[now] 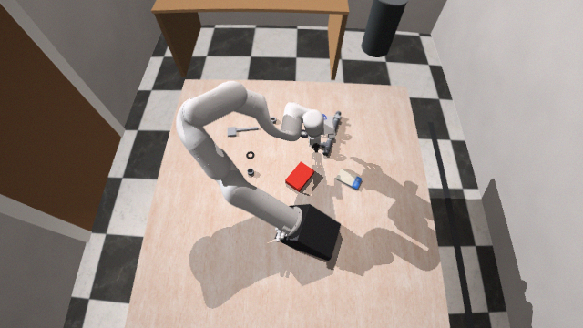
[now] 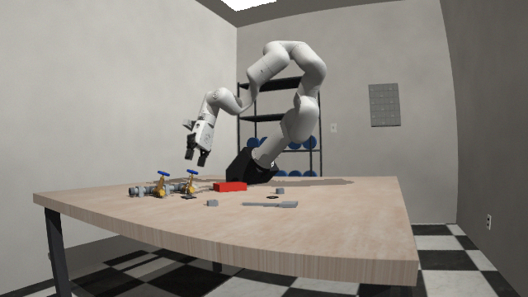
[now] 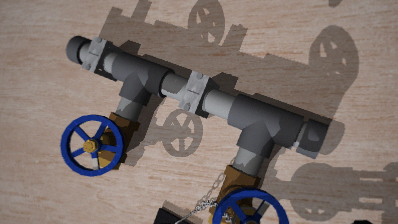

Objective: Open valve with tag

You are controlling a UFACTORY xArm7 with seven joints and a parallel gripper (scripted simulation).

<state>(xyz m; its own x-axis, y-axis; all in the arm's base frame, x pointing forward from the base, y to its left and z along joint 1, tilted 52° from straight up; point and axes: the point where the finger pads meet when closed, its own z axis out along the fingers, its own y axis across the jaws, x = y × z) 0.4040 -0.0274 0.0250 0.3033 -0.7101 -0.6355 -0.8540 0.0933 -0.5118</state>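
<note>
A grey pipe (image 3: 195, 97) lies on the table with two brass valves, each with a blue handwheel. In the wrist view the left handwheel (image 3: 92, 145) has no chain. The right handwheel (image 3: 250, 207) sits at the bottom edge, with a chain (image 3: 210, 196) running to a black tag (image 3: 167, 216) that is mostly cut off, so its number is hidden. In the exterior view my gripper (image 2: 195, 157) is open and empty, hanging above the tagged valve (image 2: 190, 181), clear of its handwheel. The other valve (image 2: 162, 183) stands to its left. In the top view the gripper (image 1: 315, 146) is beside the pipe (image 1: 332, 132).
A red block (image 1: 300, 176) and a cream and blue box (image 1: 350, 179) lie near the valves. A grey wrench-like tool (image 1: 241, 130), a black ring (image 1: 250, 155) and small grey nuts (image 1: 250, 172) lie to the left. The black arm base (image 1: 314, 231) stands at the table's middle.
</note>
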